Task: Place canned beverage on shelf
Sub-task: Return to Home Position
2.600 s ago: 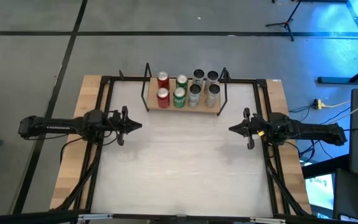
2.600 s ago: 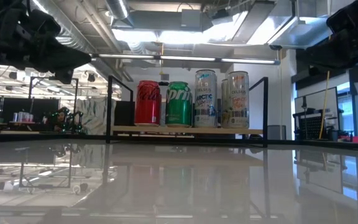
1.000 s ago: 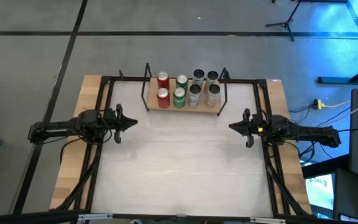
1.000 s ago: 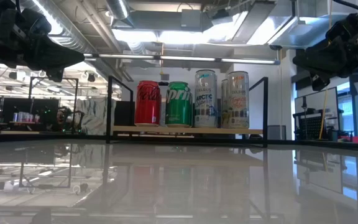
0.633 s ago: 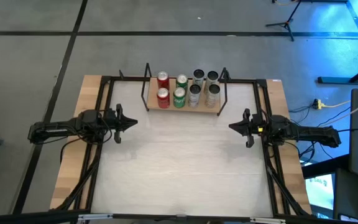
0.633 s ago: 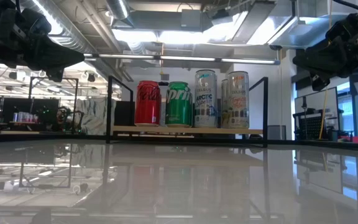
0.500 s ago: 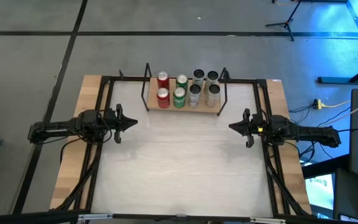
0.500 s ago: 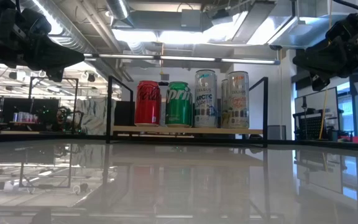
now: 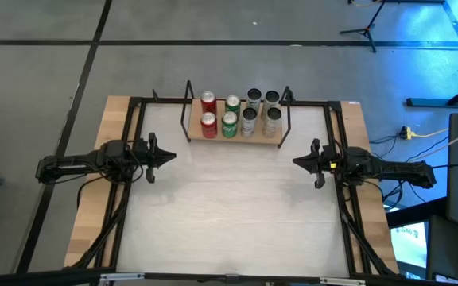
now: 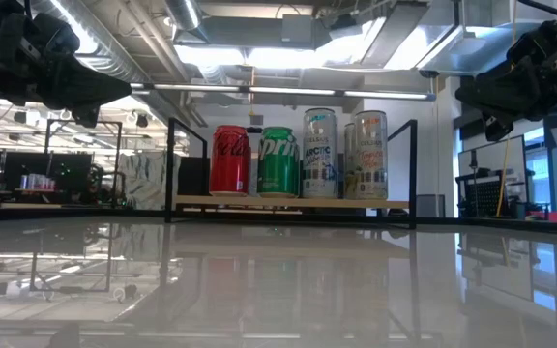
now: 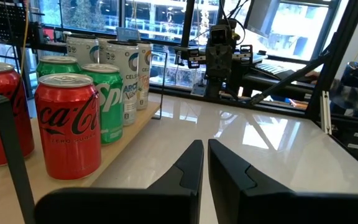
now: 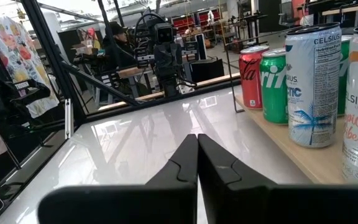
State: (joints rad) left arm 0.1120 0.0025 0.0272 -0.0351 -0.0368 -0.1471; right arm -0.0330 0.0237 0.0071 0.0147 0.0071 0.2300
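The shelf [image 9: 237,139], a light-wood board with black wire ends, stands at the table's far middle. Two red cans [image 9: 208,124], two green cans [image 9: 229,124] and several silver-white cans [image 9: 272,121] stand upright on it; the low view shows them in a row [image 10: 278,161]. My left gripper [image 9: 169,156] is shut and empty, hovering near the table's left edge, level with the shelf's near side. My right gripper [image 9: 296,164] is shut and empty near the right edge. Both point toward the table's middle. The left wrist view shows the red can [image 11: 67,124] close by.
A black frame [image 9: 133,103] runs around the white tabletop [image 9: 237,214] along its wood edges. The shelf's wire ends [image 10: 172,169] rise at both sides of the cans. The room beyond holds stands and equipment; a person shows far off in the right wrist view [image 12: 114,37].
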